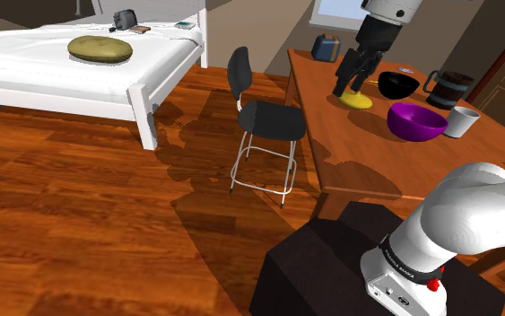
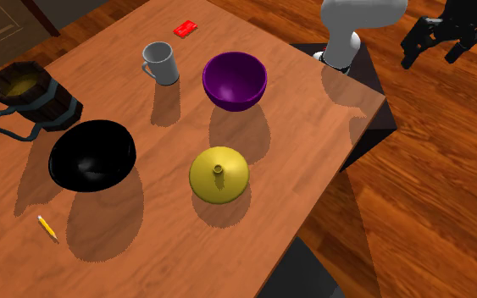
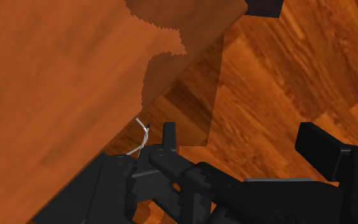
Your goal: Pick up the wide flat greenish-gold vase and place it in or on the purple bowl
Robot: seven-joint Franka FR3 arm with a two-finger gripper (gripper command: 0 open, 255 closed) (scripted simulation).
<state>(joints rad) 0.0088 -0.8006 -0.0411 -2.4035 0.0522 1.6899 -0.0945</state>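
Pincer [image 1: 351,81] seemingly spread (black); domed yellow vase [image 2: 218,175], glossy purple bowl [image 2: 235,80].

Black bowl [image 2: 92,155], grey mug [image 2: 162,64], black chair [image 1: 266,117]

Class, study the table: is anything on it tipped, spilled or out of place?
Nothing stands out. The yellow vase, purple bowl, black bowl and grey mug all stand upright, apart from each other, and nothing is spilled.
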